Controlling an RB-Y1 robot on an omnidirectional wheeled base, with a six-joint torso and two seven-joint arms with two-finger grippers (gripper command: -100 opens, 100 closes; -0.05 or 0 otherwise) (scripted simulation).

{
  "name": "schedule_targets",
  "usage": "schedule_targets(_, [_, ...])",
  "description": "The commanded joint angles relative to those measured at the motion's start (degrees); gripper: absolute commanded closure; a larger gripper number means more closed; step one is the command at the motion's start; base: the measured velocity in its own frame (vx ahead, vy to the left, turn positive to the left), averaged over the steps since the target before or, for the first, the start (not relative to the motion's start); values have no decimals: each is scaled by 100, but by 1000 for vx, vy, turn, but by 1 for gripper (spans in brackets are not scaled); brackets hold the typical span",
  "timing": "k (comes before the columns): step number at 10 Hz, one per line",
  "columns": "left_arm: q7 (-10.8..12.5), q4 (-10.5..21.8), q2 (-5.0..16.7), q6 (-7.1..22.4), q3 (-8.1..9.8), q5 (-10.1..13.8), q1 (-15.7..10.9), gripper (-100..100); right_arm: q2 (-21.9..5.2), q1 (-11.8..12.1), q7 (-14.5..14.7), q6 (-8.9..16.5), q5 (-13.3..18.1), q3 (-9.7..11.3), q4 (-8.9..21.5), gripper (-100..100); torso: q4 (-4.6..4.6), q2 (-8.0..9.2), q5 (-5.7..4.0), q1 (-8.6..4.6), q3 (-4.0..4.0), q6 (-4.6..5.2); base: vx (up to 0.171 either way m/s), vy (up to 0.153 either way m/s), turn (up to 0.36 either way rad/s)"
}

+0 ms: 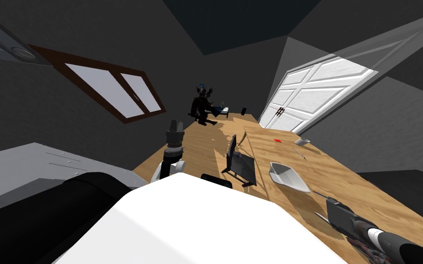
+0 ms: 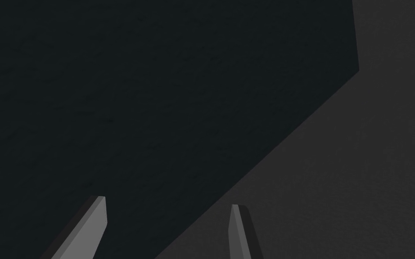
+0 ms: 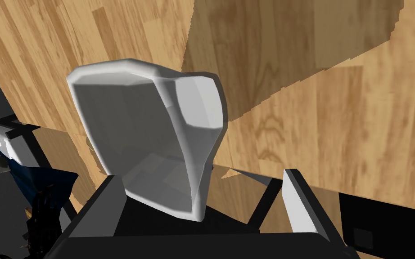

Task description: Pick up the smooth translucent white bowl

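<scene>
The white bowl (image 1: pixel 287 176) sits on the wooden table (image 1: pixel 366 192) a little right of the middle of the head view, tipped so that its open side faces the lower right corner. From that corner the right claw (image 1: pixel 315 203) reaches toward it, just beside its near end. The right wrist view shows this claw released: its two fingers (image 3: pixel 303 204) are spread wide, and the near end of the bowl lies between them, close against one finger and well apart from the other. I cannot tell whether that finger touches the bowl. The left claw (image 1: pixel 175 122) is held up left of the middle of the head view, above the table's near left edge, also released, with its fingers (image 2: pixel 95 220) standing apart. Just left of the bowl a dark screen on a stand (image 1: pixel 240 165) rests on the table. Farther up the table lie a thin stick (image 1: pixel 299 153), a small red thing (image 1: pixel 277 140) and a small pale dish (image 1: pixel 303 141), all well apart from the bowl
</scene>
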Motion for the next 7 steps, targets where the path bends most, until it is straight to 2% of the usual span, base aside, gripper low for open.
schedule_targets(1, [0, 0, 0, 0, 0, 0, 0, 0, -31, 48, 28, 75, 41, -234, 59, -100, 0, 0, 0, 0, 0, 0, -164, -14, 28])
schedule_targets(5, [0, 0, 0, 0, 0, 0, 1, 0, -100, 56, 44, 232, 132, -538, 137, -100, -6, -32, 2, 10, -17, 0, -106, 12, 17])
schedule_targets(6, [0, 0, 0, 0, 0, 0, 1, 0, -87, -30, -36, 142, 96, -301, 99, -100, -7, -33, 2, 9, -19, 0, 50, 19, 59])
schedule_targets(7, [0, 0, 0, 0, 0, 0, 2, 0, -82, -49, -43, 106, 69, -244, 80, -100, -15, -75, 0, 11, -41, -3, 173, 10, 27])
